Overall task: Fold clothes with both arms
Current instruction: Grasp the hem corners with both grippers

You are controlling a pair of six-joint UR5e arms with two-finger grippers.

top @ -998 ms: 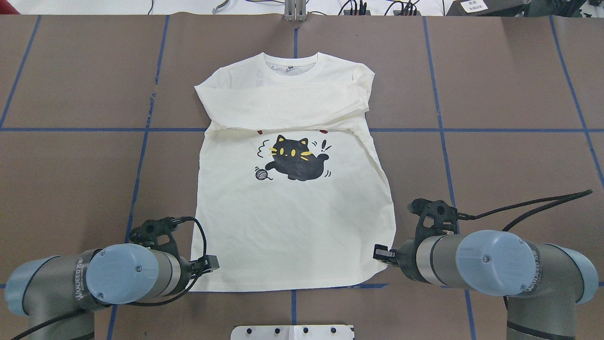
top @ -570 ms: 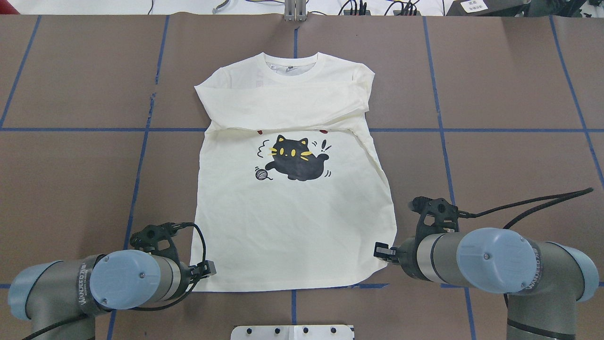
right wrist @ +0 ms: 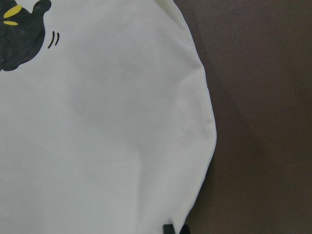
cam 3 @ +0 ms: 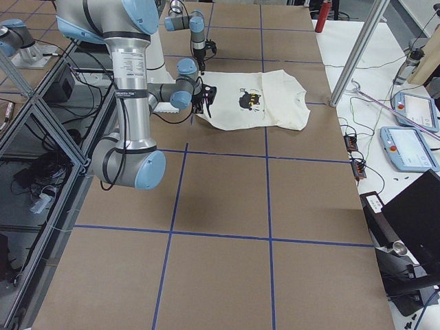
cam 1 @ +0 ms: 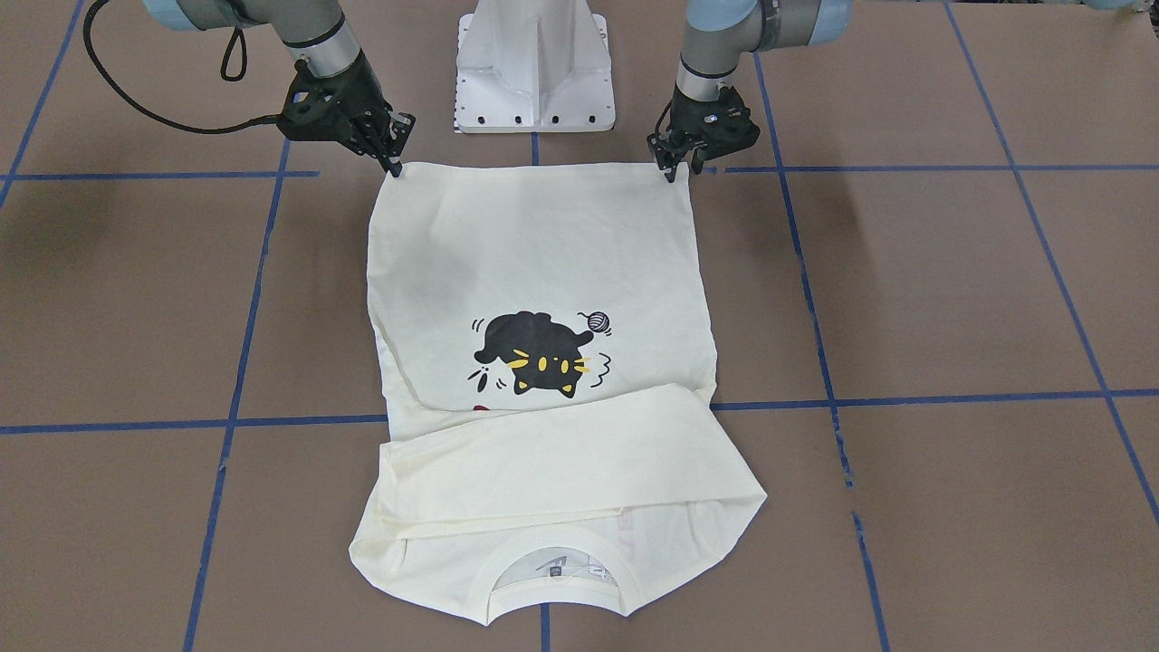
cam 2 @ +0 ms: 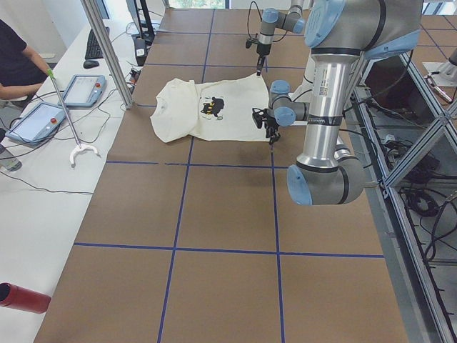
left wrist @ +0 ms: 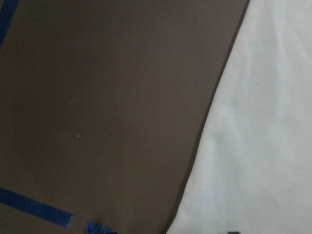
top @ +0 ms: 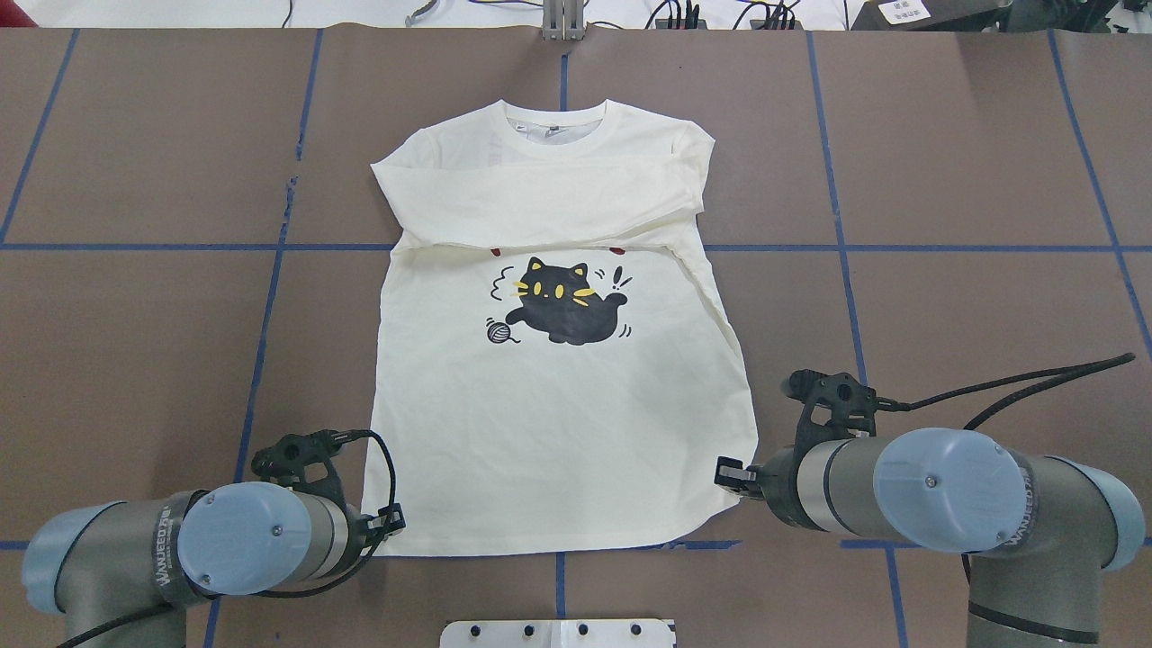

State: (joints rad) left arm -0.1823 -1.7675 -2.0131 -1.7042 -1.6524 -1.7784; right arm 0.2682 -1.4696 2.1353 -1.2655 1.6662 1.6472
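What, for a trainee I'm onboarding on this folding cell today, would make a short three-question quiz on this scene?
1. True or false: the shirt lies flat with its sleeves folded across the chest.
2. Fill in: the cat print faces ____.
3. Where are the left gripper and right gripper?
A. on the sleeves
B. at the two corners of the hem, on the robot's side
C. over the cat print

Key: 1 true; 2 up; 3 B.
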